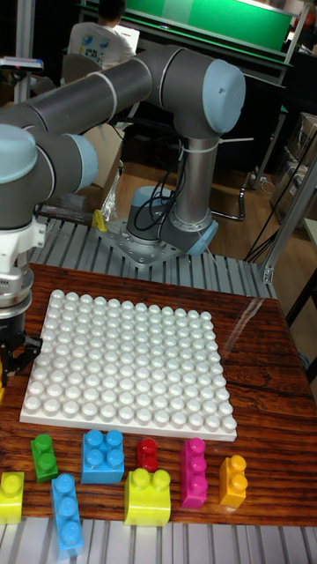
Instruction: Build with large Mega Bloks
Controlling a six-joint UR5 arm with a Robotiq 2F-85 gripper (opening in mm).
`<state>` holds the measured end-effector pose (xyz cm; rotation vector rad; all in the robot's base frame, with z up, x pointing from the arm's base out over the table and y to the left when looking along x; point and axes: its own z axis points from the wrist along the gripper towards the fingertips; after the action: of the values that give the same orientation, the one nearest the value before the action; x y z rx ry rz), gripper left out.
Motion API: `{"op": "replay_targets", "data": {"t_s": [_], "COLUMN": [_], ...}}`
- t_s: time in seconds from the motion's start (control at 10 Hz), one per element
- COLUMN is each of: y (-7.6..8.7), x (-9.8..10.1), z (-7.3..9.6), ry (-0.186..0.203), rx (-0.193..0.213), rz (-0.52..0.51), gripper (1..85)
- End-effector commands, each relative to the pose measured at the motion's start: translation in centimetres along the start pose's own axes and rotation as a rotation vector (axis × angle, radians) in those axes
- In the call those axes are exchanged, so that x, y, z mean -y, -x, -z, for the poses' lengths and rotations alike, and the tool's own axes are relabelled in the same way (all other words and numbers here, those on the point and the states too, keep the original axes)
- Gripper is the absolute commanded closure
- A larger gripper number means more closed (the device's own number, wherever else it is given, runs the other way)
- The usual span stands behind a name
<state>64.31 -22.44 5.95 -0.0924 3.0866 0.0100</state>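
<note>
Eight loose plastic Mega Bloks sit in a ragged row on the wooden table [264, 352], just in front of the white studded baseplate [132, 366]: a green two-stud brick [44, 456], a yellow-green brick [11, 496] at the left edge, a light blue four-stud block [103, 456], a long light blue brick [67, 514], a small red brick [148, 454], a yellow-green two-stud block [147, 497], a tall magenta brick [193, 473] and an orange brick [232, 481]. I judge them light, rigid and somewhat slick (hollow moulded plastic), best pinched across the flat side walls below the studs. None is on the baseplate yet. My gripper [12, 357] hangs low at the left edge beside the baseplate, wrist pointing down, arm folded back to its base; its fingers seem to hold an orange-yellow brick, mostly out of view.
</note>
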Motion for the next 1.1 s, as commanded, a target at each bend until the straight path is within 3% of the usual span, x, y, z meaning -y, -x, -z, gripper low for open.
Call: {"op": "replay_targets", "data": {"t_s": [0.0, 0.3, 1.0], "y": [-0.3, -0.4, -0.5], "x": [-1.4, -3.0, -6.8], "z": [2.4, 3.5, 3.2], "ry": [0.022, 0.045, 0.048], "rx": [0.004, 0.006, 0.029], "rz": [-0.019, -0.037, -0.036], "gripper": [80.7, 82.7, 84.7]}}
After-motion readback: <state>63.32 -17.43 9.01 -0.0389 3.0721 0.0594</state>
